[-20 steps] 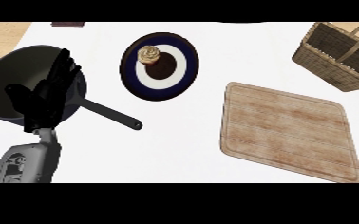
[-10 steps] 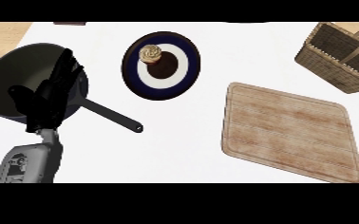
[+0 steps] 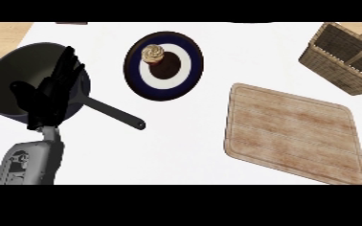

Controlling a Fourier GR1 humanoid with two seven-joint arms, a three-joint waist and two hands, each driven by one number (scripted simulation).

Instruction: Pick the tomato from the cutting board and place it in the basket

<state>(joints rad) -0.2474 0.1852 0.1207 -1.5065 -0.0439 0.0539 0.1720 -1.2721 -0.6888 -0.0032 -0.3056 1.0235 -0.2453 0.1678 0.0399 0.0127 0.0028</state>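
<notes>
While the left hand [image 3: 51, 96] rests open, fingers up, over the pan [image 3: 28, 76], no tomato shows on the board [image 3: 290, 134], so any grasp there risks closing on nothing.

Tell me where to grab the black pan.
Grip its straight handle, which juts lower-right from the pan, free on the counter. Come from above, fingers across it. The open left hand shows over the pan, so the rim is a poorer choice.

No text, label, brand or number can be read anywhere on the counter [image 3: 212, 153]. The plate [image 3: 163, 65], the pan [image 3: 28, 76], the cutting board [image 3: 290, 131] and the basket [image 3: 336, 57] carry no writing or signs.
</notes>
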